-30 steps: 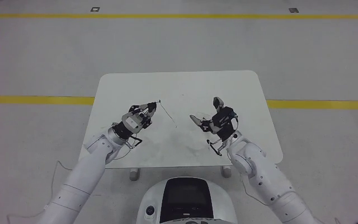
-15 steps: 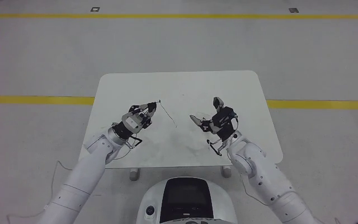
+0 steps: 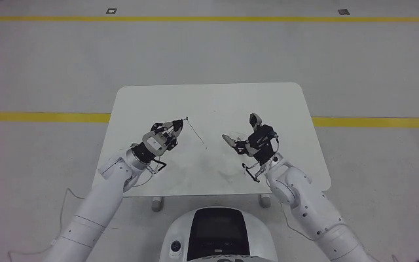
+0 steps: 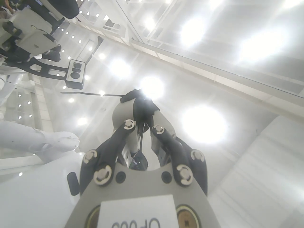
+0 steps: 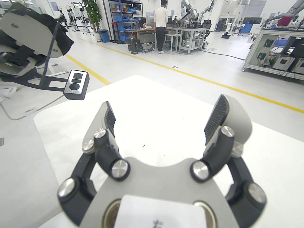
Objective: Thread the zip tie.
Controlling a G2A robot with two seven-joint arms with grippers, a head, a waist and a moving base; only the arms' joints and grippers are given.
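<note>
A thin black zip tie [image 3: 195,131] is pinched in my left gripper [image 3: 177,124], which is shut on it above the left half of the white table [image 3: 216,98]. Its strap slants out from the fingertips toward the table's middle. In the left wrist view the left gripper [image 4: 140,103] clamps the zip tie [image 4: 90,93], whose strap juts sideways. My right gripper [image 3: 239,130] stands open over the right half of the table, a short gap from the strap's free end. The right wrist view shows the right gripper [image 5: 163,117] with nothing between its ribbed pads [image 5: 216,117], and the left gripper [image 5: 35,36] with the zip tie [image 5: 50,48] hanging from it.
The bare tabletop [image 5: 154,100] stretches beyond and under both grippers, with a tiny dark speck [image 5: 143,146] on it. Yellow floor lines [image 3: 366,121] run past the table's sides. Workbenches [image 5: 180,36] stand far off in the room.
</note>
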